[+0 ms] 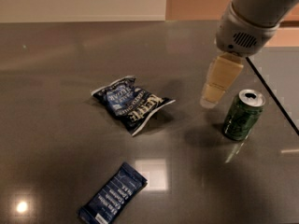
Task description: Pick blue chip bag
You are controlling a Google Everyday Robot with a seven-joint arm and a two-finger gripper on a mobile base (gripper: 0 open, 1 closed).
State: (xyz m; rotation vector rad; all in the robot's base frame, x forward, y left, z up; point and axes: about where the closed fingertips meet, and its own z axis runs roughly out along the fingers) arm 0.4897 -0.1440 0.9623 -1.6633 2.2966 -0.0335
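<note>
The blue chip bag lies flat on the dark grey table, left of centre; it is crinkled dark-blue foil with white edges and white "Kettle" lettering. My gripper hangs from the white arm at the upper right, above the table. It is right of the bag, between the bag and a green can, and touches neither. It holds nothing that I can see.
A green can stands upright just right of the gripper. A flat dark-blue bar wrapper lies near the front edge. The table's right edge runs diagonally behind the can.
</note>
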